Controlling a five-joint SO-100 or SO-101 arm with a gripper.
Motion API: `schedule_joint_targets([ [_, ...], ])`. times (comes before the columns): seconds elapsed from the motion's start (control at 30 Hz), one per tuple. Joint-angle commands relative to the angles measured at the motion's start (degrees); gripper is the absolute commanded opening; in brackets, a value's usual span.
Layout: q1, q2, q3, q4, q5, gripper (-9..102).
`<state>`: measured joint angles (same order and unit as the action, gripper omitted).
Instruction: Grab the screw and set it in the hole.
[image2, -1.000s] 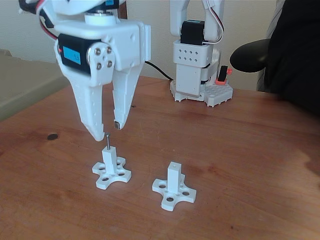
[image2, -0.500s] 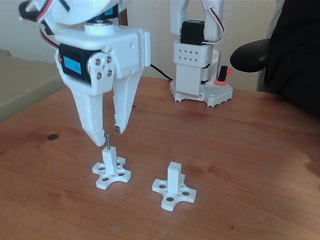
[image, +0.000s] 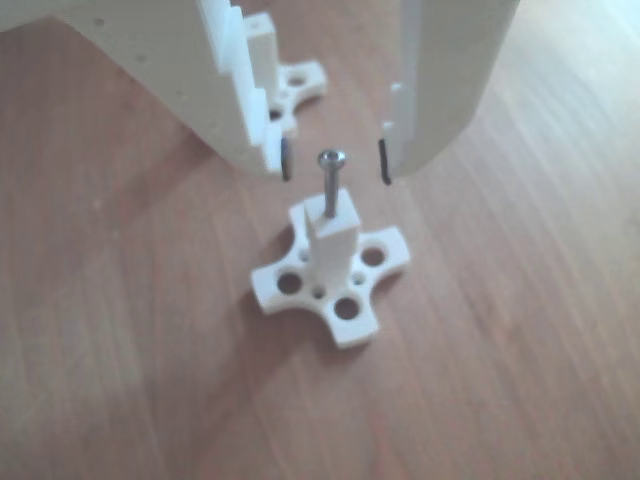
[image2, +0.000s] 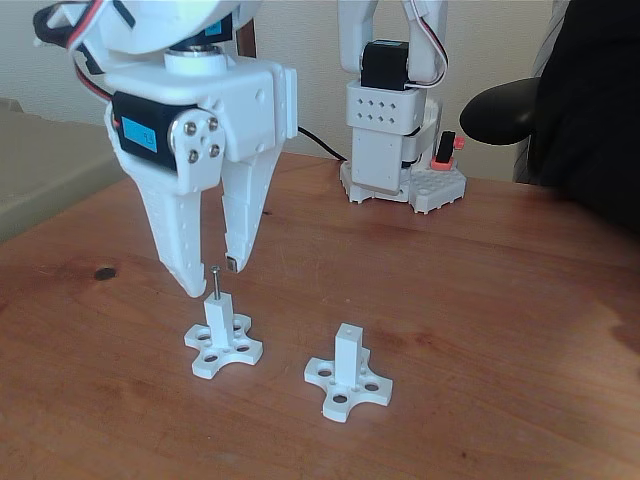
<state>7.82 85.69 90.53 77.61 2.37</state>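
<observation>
1. The gripper (image2: 212, 275) hangs in the left half of the fixed view with its fingers apart, holding nothing; the other view shows its tips (image: 335, 162) either side of the screw head, not touching it.
2. The screw (image2: 214, 282) stands upright in the hole at the top of the left post (image2: 219, 330), lower left of the fixed view; in the other view the screw (image: 330, 185) rises from the post (image: 331, 262) at frame centre.
3. A second post (image2: 347, 372) stands empty at lower centre of the fixed view, well apart from the first; in the other view it sits at the top, partly hidden behind a finger (image: 272, 62).
4. A second white arm's base (image2: 400, 130) stands at upper centre on the wooden table (image2: 500, 330), with a black cable (image2: 318, 142) beside it.
5. A dark spot (image2: 104, 273) lies at the left on the table.
6. A blue label (image2: 138, 131) marks the gripper's motor; its writing is too small to read.
</observation>
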Motion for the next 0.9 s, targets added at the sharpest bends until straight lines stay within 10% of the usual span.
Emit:
schedule_joint_targets([
  [0.0,0.5,0.9,-4.9,-0.4,-0.4,11],
  [0.87,0.4,0.6,-5.5,-0.2,-0.6,9],
])
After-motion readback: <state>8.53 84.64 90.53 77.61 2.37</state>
